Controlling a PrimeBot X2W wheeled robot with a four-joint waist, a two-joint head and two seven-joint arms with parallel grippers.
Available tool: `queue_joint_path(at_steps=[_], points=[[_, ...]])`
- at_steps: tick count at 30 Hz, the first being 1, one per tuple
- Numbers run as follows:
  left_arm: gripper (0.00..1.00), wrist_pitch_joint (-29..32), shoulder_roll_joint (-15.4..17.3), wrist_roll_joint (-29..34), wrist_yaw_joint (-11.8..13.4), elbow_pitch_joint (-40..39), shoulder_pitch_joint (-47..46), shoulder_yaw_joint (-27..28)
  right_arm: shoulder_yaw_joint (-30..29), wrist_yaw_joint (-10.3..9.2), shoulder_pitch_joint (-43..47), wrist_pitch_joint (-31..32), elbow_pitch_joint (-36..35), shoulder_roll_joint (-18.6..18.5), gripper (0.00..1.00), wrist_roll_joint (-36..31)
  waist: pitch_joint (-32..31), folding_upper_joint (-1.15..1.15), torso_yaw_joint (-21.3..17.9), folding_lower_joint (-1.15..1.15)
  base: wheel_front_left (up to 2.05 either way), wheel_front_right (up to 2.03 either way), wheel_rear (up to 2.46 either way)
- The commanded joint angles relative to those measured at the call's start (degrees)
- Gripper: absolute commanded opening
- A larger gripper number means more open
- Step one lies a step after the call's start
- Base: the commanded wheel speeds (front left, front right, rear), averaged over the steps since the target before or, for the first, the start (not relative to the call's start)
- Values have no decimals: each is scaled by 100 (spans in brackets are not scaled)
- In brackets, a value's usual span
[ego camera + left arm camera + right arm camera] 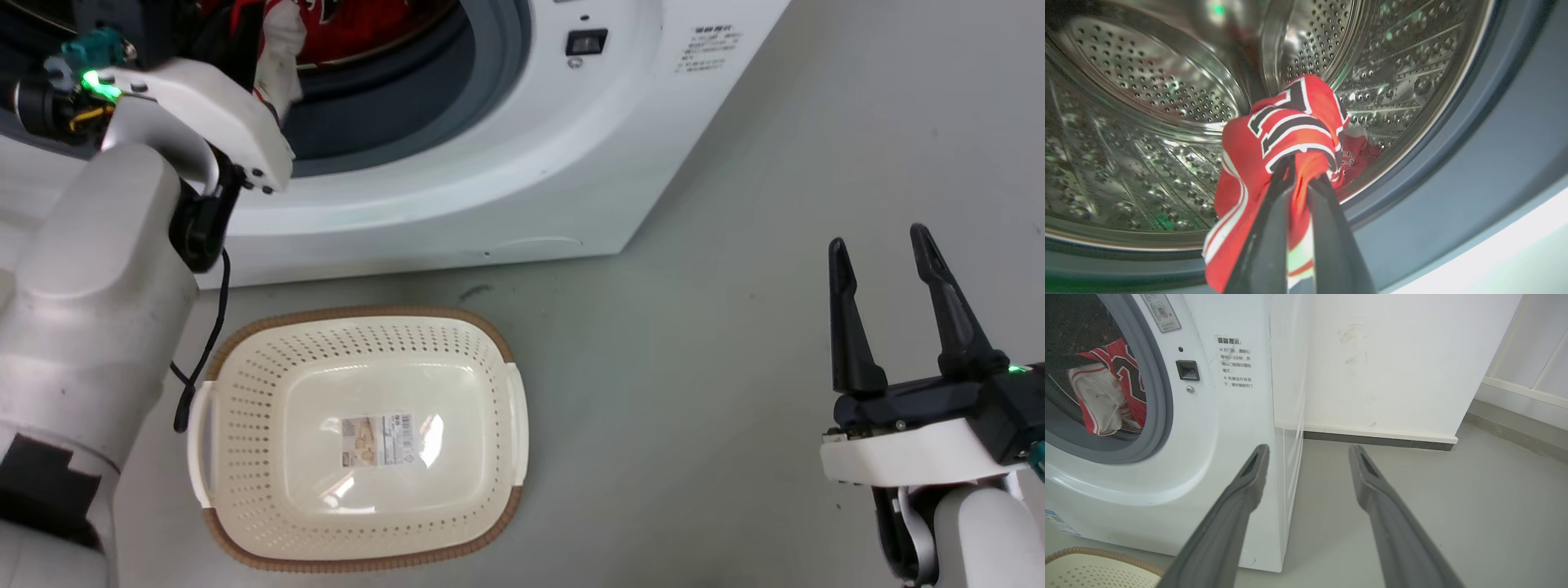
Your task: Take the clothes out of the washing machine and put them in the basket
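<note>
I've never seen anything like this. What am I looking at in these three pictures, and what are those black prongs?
It is a two-armed robot emptying a washing machine. The prongs are gripper fingers. One picture looks down from its head at an empty basket on the floor. Another comes from the left wrist, inside the steel drum, where the left gripper is shut on a red jersey. The third comes from the right wrist: the right gripper is open, holding nothing, beside the machine.
</note>
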Motion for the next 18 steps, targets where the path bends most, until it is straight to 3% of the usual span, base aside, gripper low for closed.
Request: queue_joint_path(at_steps=[1, 8, 18], points=[[0, -37, 28, 38, 27, -95, 64, 51, 7, -4, 61, -12, 10, 3, 100, -17, -260, 0, 176, 1, 0, 0, 0], [0, -44, 164, 258, 369, -1711, 1285, 683, 9, -4, 317, -12, 86, 3, 100, -98, -818, 0, 391, 1, 0, 0, 0], [0, -44, 422, 573, 910, -3696, 2837, 979, 77, -4, 786, -12, 174, 3, 100, -165, -1568, 0, 609, 1, 0, 0, 0]])
